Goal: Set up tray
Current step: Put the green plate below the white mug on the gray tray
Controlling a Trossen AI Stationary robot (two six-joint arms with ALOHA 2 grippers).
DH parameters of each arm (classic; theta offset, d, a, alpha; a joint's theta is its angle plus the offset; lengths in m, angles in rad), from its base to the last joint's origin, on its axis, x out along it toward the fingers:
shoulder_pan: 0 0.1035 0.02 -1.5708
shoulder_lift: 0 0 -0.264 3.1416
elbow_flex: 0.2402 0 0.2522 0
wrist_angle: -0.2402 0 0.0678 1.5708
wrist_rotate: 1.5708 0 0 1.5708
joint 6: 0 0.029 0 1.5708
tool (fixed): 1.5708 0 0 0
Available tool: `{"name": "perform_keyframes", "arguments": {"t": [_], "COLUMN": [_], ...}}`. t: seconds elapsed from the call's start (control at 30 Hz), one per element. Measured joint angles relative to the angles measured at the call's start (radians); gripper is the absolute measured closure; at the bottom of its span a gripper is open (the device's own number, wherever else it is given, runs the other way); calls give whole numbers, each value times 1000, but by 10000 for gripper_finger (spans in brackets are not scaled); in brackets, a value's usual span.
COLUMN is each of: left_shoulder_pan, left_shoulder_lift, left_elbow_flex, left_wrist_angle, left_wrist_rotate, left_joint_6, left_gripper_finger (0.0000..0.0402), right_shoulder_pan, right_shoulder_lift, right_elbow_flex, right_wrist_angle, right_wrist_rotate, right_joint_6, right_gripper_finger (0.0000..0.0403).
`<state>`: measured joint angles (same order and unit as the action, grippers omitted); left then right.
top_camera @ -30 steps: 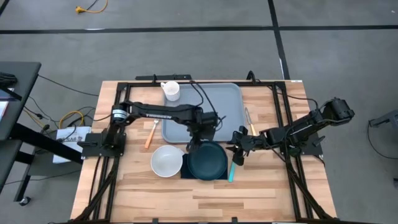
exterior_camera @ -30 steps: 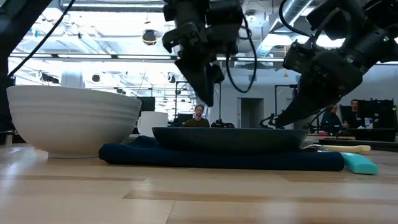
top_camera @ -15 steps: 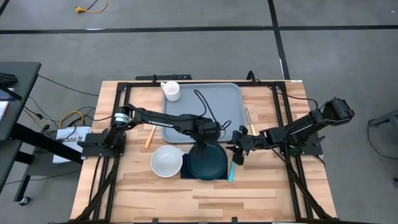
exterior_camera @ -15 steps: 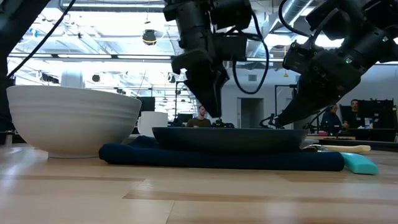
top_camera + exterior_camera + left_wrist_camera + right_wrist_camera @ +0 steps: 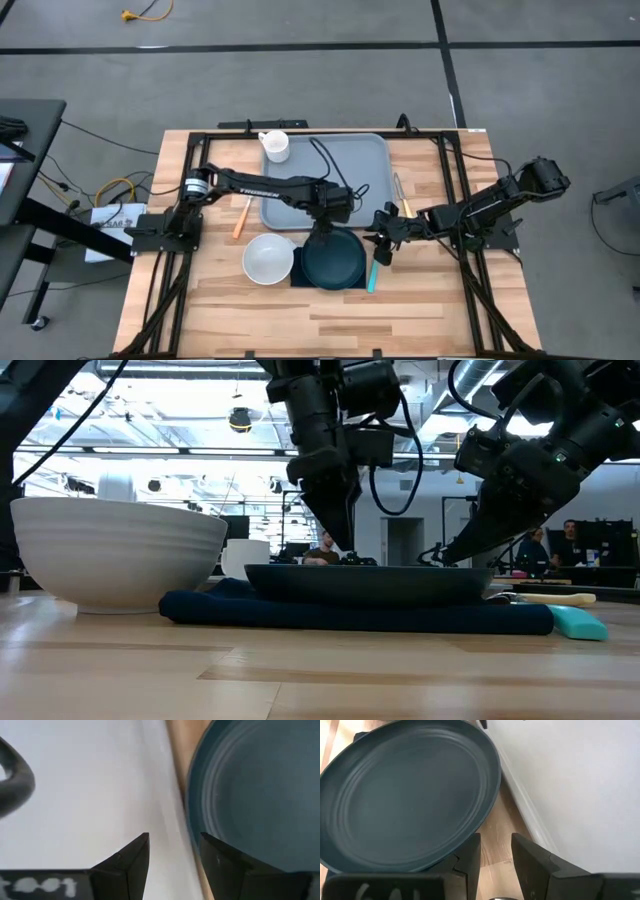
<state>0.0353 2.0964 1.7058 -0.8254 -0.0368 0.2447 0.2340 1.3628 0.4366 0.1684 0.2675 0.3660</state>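
The grey-blue tray [image 5: 345, 165] lies flat at the table's far middle, with a white mug [image 5: 275, 146] on its far left corner. In front of it a dark teal plate [image 5: 338, 262] rests on a navy napkin [image 5: 350, 615]. My left gripper [image 5: 322, 228] points steeply down and is open. Its fingers stand over the tray's near rim [image 5: 165, 815] and the strip of wood beside the plate [image 5: 260, 785]. At the plate's right side my right gripper [image 5: 383, 240] is open, slanting down over the wood between the plate [image 5: 405, 795] and the tray [image 5: 580, 780].
A white bowl [image 5: 268, 258] stands left of the plate, touching the napkin. An orange-handled utensil [image 5: 240, 215] lies left of the tray, a wooden-handled one [image 5: 400, 195] right of it, and a teal piece [image 5: 372, 275] by the plate's right edge. Bare wood lies along the near edge.
My left gripper has tipped steeper and turned at the wrist, and its fingertips have come down toward the gap between the tray's near rim and the plate. The gap between its fingers looks the same. Nothing on the table has moved.
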Motion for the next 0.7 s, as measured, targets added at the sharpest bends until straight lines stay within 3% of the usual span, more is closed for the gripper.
{"name": "perform_keyframes", "arguments": {"t": [0.33, 0.5, 0.7], "left_shoulder_pan": [-16, -47, -128], "left_shoulder_lift": [0, -11, -29], "left_elbow_flex": [0, -1, 0], "left_wrist_angle": [2, -48, -80], "left_wrist_rotate": [82, 208, 214], "left_joint_6": [5, 73, 130], "left_gripper_finger": [242, 242, 242], "right_shoulder_pan": [0, 0, -1], "right_shoulder_lift": [0, 0, 0], "right_elbow_flex": [0, 0, 0], "right_wrist_angle": [0, 0, 0], "right_wrist_rotate": [0, 0, 1], "right_joint_6": [-1, -8, -26], "right_gripper_finger": [301, 301, 301]}}
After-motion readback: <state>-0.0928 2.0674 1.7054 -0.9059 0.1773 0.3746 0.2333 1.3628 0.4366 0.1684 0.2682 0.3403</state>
